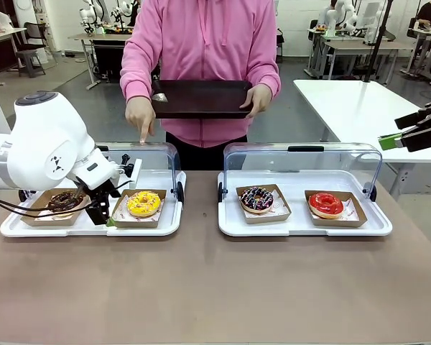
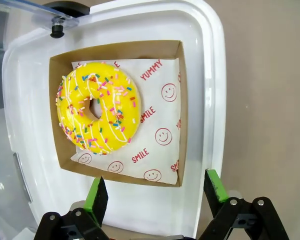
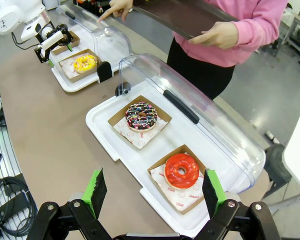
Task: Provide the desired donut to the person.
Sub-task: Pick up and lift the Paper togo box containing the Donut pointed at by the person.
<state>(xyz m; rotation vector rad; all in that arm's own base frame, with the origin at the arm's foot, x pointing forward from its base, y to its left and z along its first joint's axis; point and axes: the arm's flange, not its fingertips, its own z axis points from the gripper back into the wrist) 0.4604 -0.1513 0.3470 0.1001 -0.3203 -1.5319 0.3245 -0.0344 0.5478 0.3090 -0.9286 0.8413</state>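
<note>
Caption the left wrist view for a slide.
Open left end effector aimed at a yellow sprinkled donut in its cardboard tray on a white serving tray.

A: Where is the front view mounted?
B: On the robot's side of the table [image 1: 201,295], centred, facing across it toward the person [image 1: 201,57]. It frames the left tray [image 1: 79,230] and the right tray [image 1: 298,228] from moderate range.
A: And the left wrist view?
B: It looks almost straight down along the left gripper [image 2: 155,179], close above the yellow donut [image 2: 97,114].
A: The right wrist view?
B: High above the table's right end, angled down and across toward the left tray. Both trays, the yellow donut and the person appear here and in the front view.
</note>
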